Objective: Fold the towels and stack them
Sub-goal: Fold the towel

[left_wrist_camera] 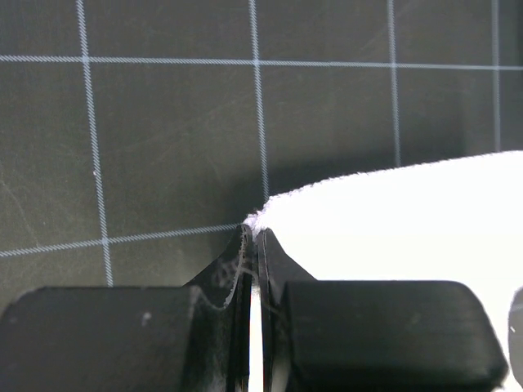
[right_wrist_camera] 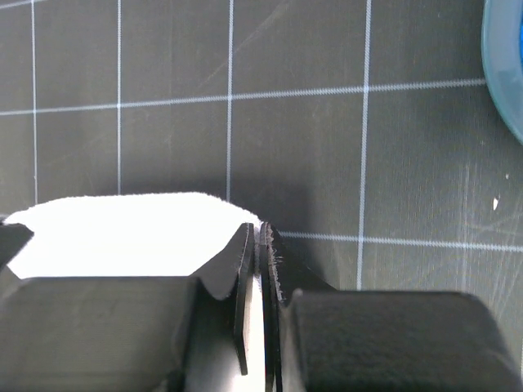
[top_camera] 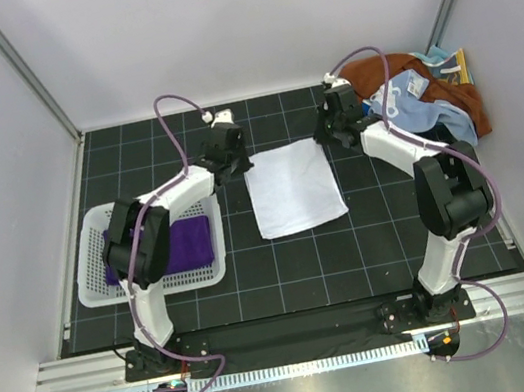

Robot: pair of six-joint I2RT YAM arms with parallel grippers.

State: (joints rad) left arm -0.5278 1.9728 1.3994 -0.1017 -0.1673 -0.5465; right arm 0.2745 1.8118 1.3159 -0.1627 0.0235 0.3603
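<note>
White towel (top_camera: 293, 188) lies spread flat at the centre of the top view, on the black gridded mat (top_camera: 286, 273). The left gripper (left_wrist_camera: 254, 237) is closed narrow on its upper-left corner, the fuzzy edge pinched between the fingertips. The right gripper (right_wrist_camera: 258, 237) pinches the upper-right corner the same way. A purple towel (top_camera: 187, 242) lies folded in the white basket (top_camera: 90, 287) at the left of the frame. In the upper right a brown towel (top_camera: 404, 67) and a blue towel (top_camera: 426, 108) sit heaped together, near the right arm.
</note>
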